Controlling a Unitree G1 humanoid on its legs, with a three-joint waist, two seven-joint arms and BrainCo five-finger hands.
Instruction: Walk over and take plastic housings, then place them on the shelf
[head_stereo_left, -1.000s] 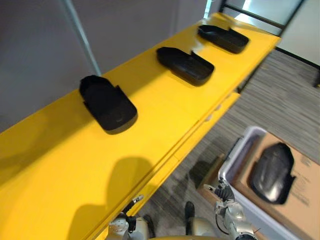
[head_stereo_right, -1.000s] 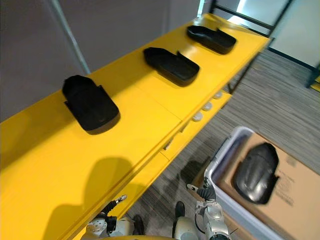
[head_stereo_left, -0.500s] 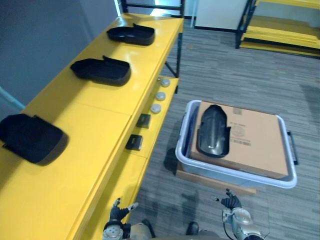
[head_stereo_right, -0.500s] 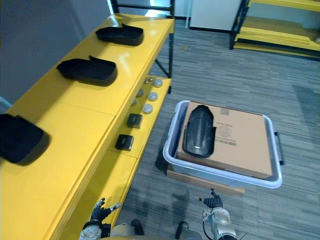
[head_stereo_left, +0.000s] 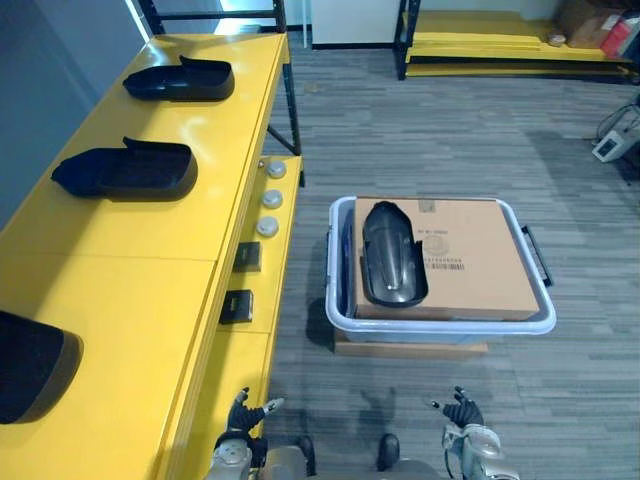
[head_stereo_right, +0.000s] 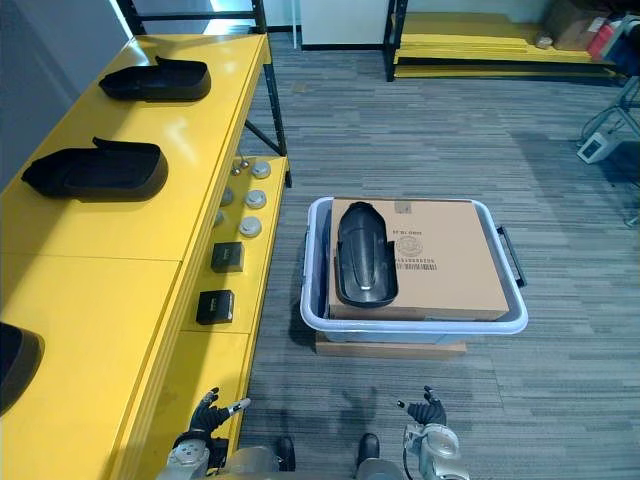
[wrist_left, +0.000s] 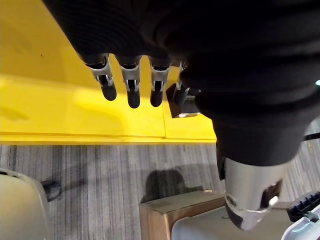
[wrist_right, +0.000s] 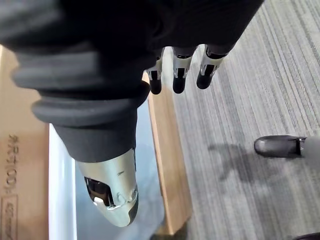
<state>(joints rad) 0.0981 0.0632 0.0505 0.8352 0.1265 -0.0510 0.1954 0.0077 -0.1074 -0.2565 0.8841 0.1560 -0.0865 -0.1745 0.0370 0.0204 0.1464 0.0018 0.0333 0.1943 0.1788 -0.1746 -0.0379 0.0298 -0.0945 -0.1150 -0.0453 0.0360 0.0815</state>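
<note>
A black plastic housing (head_stereo_left: 391, 252) lies on a cardboard box (head_stereo_left: 470, 260) inside a pale bin (head_stereo_left: 440, 325) on the floor ahead. Three more black housings rest on the yellow shelf (head_stereo_left: 150, 260) to the left: a far one (head_stereo_left: 180, 80), a middle one (head_stereo_left: 125, 170) and a near one (head_stereo_left: 30, 365). My left hand (head_stereo_left: 243, 412) hangs low beside the shelf's front edge, open, its fingers (wrist_left: 131, 85) straight and holding nothing. My right hand (head_stereo_left: 462, 412) hangs low over the carpet just short of the bin, open, its fingers (wrist_right: 180, 70) straight and bare.
The shelf's lower tier carries two small black boxes (head_stereo_left: 237, 305) and round silver pieces (head_stereo_left: 268, 198). The bin stands on a wooden base (head_stereo_left: 410, 348). Low yellow racks (head_stereo_left: 480, 40) line the far wall. Striped grey carpet lies to the right of the bin.
The camera has swung right, so the bin now sits in the middle and the shelf runs along the left. Housings and bin have not moved; both hands stay low and open.
</note>
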